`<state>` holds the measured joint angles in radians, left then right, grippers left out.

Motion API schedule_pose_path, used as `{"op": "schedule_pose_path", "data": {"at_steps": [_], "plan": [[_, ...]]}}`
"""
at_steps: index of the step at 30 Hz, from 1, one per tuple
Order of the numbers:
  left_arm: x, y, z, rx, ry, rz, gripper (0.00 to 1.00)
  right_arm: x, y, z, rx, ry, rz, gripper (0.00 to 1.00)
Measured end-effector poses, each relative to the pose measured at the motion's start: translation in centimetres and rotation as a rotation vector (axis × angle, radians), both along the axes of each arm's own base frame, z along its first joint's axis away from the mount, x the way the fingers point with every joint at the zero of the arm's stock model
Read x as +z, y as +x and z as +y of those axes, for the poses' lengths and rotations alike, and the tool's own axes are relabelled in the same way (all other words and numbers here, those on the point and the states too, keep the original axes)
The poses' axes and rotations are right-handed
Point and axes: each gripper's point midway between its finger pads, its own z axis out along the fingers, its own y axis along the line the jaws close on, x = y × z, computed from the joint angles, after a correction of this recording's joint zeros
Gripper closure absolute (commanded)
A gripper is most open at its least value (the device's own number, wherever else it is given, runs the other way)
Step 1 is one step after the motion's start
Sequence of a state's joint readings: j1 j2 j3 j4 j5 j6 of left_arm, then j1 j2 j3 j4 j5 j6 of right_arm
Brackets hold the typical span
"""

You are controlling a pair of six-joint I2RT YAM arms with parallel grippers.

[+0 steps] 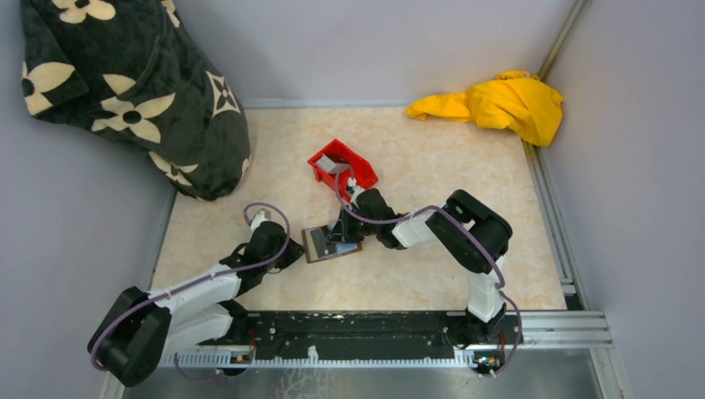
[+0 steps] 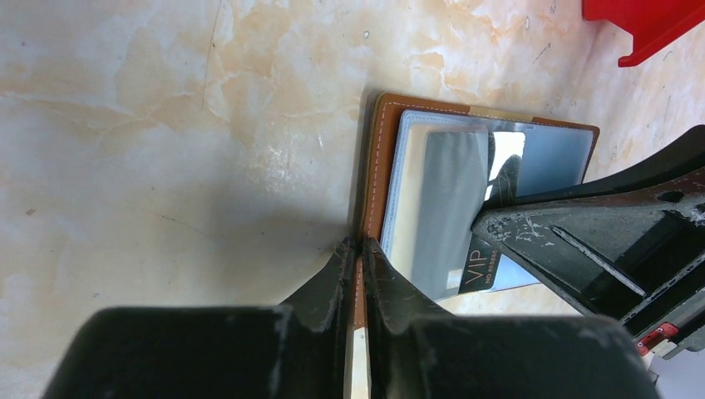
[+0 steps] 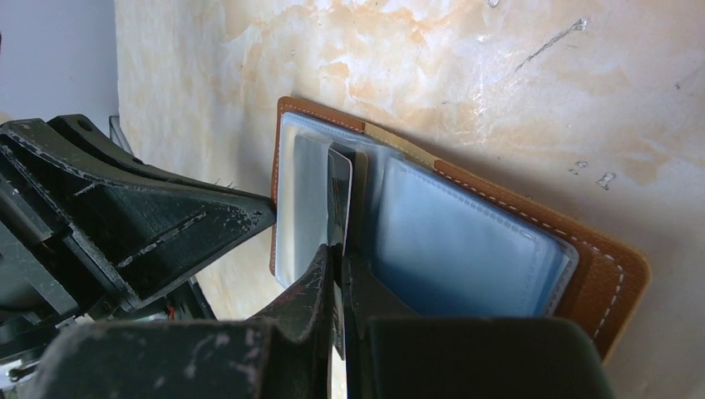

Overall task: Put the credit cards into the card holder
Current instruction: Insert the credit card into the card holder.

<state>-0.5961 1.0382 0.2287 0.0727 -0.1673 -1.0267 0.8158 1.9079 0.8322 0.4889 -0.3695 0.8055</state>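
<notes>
Fingers of the left gripper [image 2: 359, 249] pinched tight on the brown rim of the card holder [image 1: 330, 244], lying open mid-counter, somewhat toward the near edge, red bin [image 1: 318, 162] just beyond. Fingers of the right gripper [image 3: 339, 258] closed on one credit card [image 3: 338, 195], held on edge with its far end among the clear sleeves.

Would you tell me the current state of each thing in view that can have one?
card holder: open, lying flat, clear sleeves up.
left hand: shut on the card holder's edge.
right hand: shut on a credit card.
credit card: held on edge at the sleeves.
red bin: upright.
yellow cloth: crumpled.
black blanket: heaped.
</notes>
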Motion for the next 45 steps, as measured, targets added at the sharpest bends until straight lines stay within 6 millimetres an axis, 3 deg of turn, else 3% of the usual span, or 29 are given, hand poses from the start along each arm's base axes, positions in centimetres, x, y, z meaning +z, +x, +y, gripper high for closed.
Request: {"op": "schedule_pose_path", "data": {"at_steps": [8,12,45], "plan": [[0.0,0.0,-0.2,-0.007,-0.007,0.001,0.88,0.2,0.0,0.2,-0.003,0.004,-0.005,0.66],[0.0,-0.1,-0.1,-0.007,-0.010,-0.001,0.88,0.7,-0.3,0.5,0.004,0.003,-0.018,0.59],[0.1,-0.8,-0.6,-0.020,-0.061,0.007,0.89,0.4,-0.4,1.2,0.025,-0.371,-0.201,0.57]]}}
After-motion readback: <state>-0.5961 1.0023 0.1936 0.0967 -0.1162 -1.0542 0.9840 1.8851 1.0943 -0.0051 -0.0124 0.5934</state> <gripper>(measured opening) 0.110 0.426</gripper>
